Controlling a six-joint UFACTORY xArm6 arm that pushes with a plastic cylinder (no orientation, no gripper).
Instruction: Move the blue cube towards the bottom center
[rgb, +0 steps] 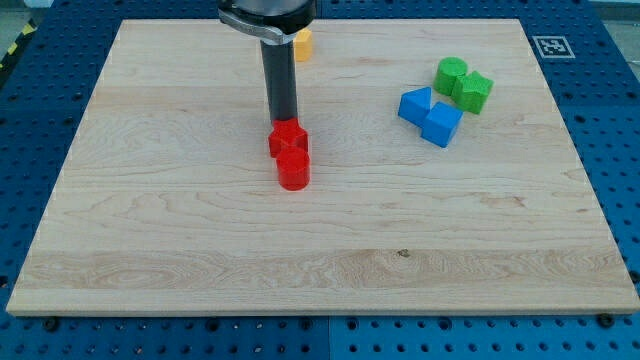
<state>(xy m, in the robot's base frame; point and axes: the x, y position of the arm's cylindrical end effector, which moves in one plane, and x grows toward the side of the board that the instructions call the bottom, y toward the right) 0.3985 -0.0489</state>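
Observation:
The blue cube sits at the view's upper right, touching a second blue block on its upper left. My tip is near the board's middle, far to the left of the blue cube, right at the top edge of a red block. A red cylinder lies just below that red block, touching it.
Two green blocks sit together just above and right of the blue ones. A yellow block is partly hidden behind the rod near the view's top. The wooden board rests on a blue perforated table.

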